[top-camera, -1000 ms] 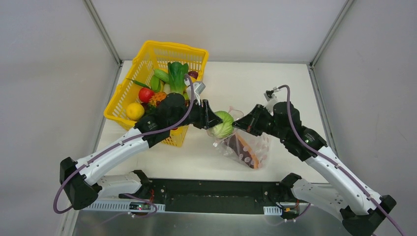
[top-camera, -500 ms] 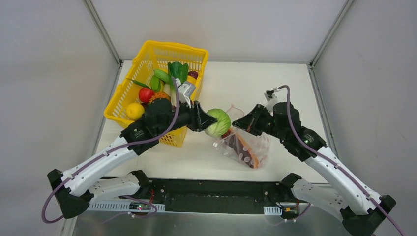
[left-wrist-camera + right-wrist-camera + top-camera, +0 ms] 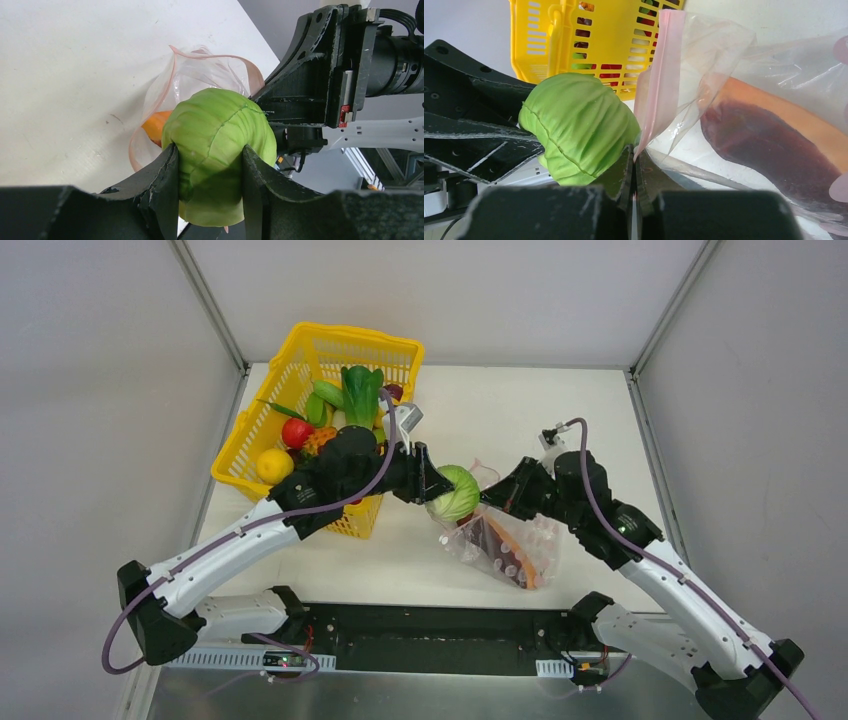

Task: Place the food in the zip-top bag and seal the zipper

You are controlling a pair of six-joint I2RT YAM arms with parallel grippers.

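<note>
Zip-top bag [image 3: 512,546], cabbage [image 3: 455,492] at mouth, basket [image 3: 352,336] nearby

Top cam overhead; both wrist cams close, sharing cabbage [image 3: 220,145].

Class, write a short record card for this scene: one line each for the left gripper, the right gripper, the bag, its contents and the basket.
left gripper: shut on a green cabbage, held at the bag's mouth
right gripper: shut on the pink strip at the bag's edge
bag: clear, mouth open, held up by the right gripper
contents: an orange piece and a dark red piece
basket: yellow, left of the bag, holds more toy food
</note>
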